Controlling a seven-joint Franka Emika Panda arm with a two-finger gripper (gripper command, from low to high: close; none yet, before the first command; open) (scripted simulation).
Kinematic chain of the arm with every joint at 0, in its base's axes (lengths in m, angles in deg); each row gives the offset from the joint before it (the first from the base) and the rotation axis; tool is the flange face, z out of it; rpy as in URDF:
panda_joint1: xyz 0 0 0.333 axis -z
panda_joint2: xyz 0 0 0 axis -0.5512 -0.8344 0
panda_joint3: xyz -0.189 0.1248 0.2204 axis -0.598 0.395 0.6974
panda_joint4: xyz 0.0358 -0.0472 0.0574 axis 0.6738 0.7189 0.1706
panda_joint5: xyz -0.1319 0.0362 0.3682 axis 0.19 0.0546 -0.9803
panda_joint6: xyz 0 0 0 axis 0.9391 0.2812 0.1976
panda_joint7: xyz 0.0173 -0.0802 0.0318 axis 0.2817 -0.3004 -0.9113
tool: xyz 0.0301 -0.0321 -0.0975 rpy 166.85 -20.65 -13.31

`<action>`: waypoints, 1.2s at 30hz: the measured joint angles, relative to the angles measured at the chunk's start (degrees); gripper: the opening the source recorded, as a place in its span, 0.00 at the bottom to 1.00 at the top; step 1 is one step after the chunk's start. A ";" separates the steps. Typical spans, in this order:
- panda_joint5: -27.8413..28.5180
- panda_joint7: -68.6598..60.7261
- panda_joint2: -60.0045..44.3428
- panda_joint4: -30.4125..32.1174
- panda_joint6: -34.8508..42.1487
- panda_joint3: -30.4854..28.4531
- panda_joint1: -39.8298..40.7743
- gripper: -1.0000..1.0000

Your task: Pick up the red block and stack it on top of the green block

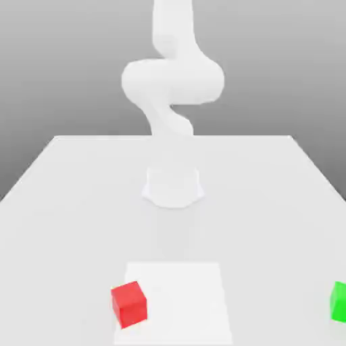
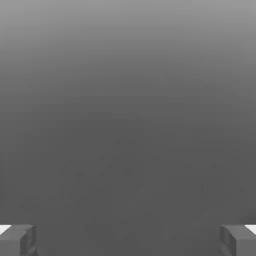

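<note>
The red block [image 1: 128, 304] is a small cube resting on the white table [image 1: 67, 203], near the front at the exterior view's left, on the edge of a brighter white square patch [image 1: 182, 297]. Far off at the exterior view's right edge sits the green block [image 1: 339, 302], partly cut off by the frame. In the hand view my gripper [image 2: 128, 240] is open, its two grey fingertips [image 2: 17, 239] spread wide apart with nothing between them, against a plain grey background.
The white arm [image 1: 172, 81] rises from its round base [image 1: 174, 186] at the table's middle and leaves the frame at the top. The table's back edge [image 1: 173, 137] runs behind the base.
</note>
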 joint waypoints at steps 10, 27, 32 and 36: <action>-3.70 -17.06 -21.16 6.24 -9.27 -8.67 -5.21 0.50; -9.15 -40.34 -55.94 13.42 -27.61 -9.50 -1.95 0.50; -11.20 -41.90 -59.61 12.86 -30.56 -7.28 -0.15 0.00; -11.18 -41.89 -59.75 12.84 -30.63 -7.14 -0.01 0.00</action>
